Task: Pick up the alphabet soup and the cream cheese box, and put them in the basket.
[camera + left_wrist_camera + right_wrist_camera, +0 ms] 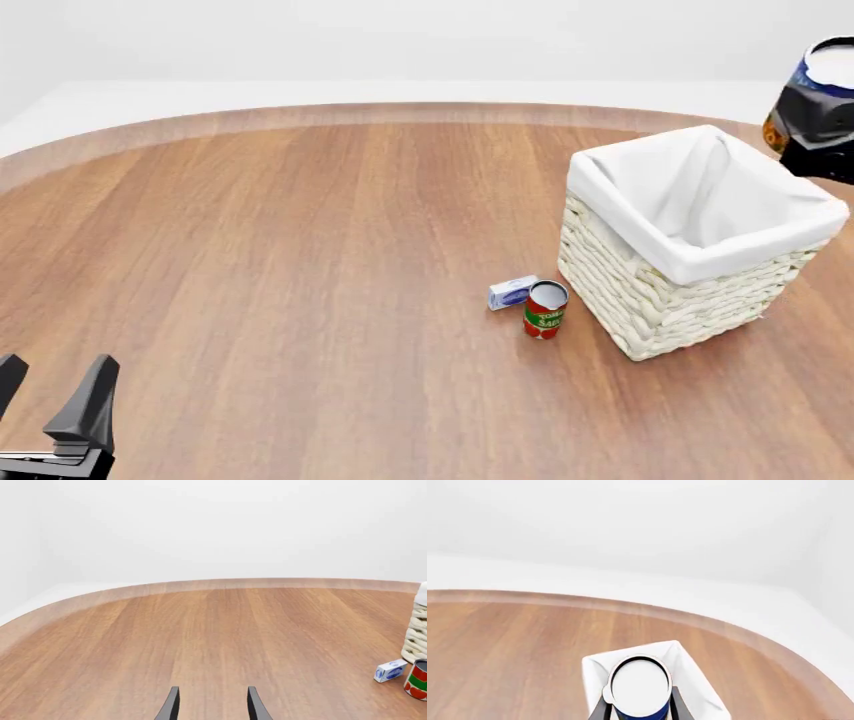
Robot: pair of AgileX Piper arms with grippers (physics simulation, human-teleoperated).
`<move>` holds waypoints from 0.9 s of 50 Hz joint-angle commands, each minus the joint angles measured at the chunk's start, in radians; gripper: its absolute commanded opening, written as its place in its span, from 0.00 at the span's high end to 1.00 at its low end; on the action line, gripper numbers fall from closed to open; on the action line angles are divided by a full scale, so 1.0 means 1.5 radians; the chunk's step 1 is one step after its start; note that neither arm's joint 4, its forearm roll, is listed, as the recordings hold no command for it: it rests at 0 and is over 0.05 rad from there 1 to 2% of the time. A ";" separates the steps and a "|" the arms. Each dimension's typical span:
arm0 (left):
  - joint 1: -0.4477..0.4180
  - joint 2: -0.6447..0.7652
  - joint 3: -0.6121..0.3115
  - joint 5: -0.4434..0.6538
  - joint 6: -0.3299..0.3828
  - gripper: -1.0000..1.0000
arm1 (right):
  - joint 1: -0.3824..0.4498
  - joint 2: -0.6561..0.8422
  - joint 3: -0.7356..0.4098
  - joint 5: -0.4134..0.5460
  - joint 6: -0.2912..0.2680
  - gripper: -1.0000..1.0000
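My right gripper (639,709) is shut on the alphabet soup (639,687), a blue-sided can with a pale top, held high over the basket (690,677). In the front view the alphabet soup (825,75) shows at the far right edge, above the right side of the cream wicker basket (654,290). The cream cheese box (513,292) lies on the table just left of the basket, small and white with blue marks; it also shows as the cream cheese box (390,670). My left gripper (51,395) stands open near the front left corner, far from everything, as the left gripper (212,707) confirms.
A red can with a green band (545,310) stands upright beside the cream cheese box, close to the basket's near-left corner, and appears as the red can (418,680). The round wooden table (267,260) stretches wide to the left.
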 commanded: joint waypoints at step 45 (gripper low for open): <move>0.000 -0.001 0.000 0.000 0.000 0.00 | 0.009 0.219 -0.014 -0.065 0.121 1.00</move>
